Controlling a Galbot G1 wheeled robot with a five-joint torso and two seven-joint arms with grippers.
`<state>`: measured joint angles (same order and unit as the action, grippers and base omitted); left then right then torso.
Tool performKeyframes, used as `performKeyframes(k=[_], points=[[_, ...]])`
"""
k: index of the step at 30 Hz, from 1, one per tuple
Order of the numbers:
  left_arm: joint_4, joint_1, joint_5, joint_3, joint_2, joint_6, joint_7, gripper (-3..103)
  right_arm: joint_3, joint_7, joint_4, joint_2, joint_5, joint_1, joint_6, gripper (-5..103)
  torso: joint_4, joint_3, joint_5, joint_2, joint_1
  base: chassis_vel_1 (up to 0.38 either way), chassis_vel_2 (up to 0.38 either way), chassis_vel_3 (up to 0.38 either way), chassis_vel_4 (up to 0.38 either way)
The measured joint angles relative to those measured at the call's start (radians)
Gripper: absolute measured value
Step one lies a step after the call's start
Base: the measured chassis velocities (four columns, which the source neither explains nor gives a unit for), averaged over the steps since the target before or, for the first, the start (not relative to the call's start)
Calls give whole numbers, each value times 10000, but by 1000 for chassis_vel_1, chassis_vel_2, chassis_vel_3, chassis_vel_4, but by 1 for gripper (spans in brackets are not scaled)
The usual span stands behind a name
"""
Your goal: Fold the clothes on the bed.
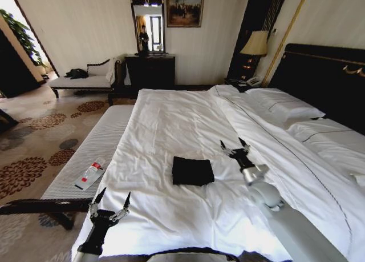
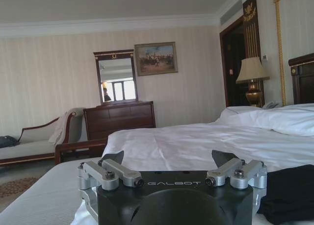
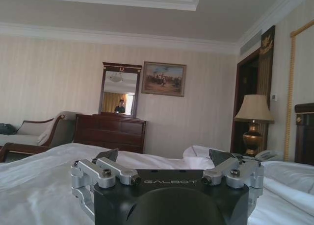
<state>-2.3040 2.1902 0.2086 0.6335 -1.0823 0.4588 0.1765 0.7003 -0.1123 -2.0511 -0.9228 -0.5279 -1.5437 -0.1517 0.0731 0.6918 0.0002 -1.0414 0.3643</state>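
Leftmost in the head view, a pale ribbed bench (image 1: 97,145) runs along the foot of the large white-sheeted bed (image 1: 171,119), with a small clear packet with a red patch (image 1: 91,173) lying on its top. Just beside the bench's near end, at the near left corner of the bed, the left gripper (image 1: 112,204) points up and away over the mattress edge, its two dark fingertips (image 1: 126,199) spread wide with nothing between them; the left wrist view shows the same spread (image 2: 172,162). Toward the middle of the sheet lies the black soft-fabric T-shirt (image 1: 193,170), folded into a compact, nearly square packet, flat on the white cover and apart from both grippers. From the left wrist view, a corner of it shows as a dark mass (image 2: 289,193) beside that gripper. Right of the shirt, near it but not touching, the right gripper (image 1: 234,144) hovers over the sheet on its silver arm, fingers parted and empty (image 3: 164,160). Farther right lie white pillows (image 1: 285,108) against the tall dark wooden headboard (image 1: 325,73).
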Motion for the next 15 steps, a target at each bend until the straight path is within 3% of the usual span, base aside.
performKeyframes(k=[3, 4, 8, 15], points=[[0, 0, 0, 0, 0, 0, -1, 100, 1012, 421, -736, -744, 346, -1735, -411, 100, 1, 0, -4, -1, 0, 0, 0, 0, 0], [0, 0, 0, 0, 0, 0, -1, 100, 1012, 421, -736, -744, 346, -1735, -411, 100, 1, 0, -4, -1, 0, 0, 0, 0, 0], [0, 0, 1, 0, 0, 1, 1, 100, 1614, 927, -1128, -2002, 865, -3526, -1218, 100, 2, -1, -2, -1, -1, 0, 0, 0, 0], [0, 1, 0, 0, 0, 0, -1, 100, 1758, 1130, -1049, -2654, 1268, -4373, -2061, 100, 1, 0, -3, -1, 0, 0, 0, 0, 0]])
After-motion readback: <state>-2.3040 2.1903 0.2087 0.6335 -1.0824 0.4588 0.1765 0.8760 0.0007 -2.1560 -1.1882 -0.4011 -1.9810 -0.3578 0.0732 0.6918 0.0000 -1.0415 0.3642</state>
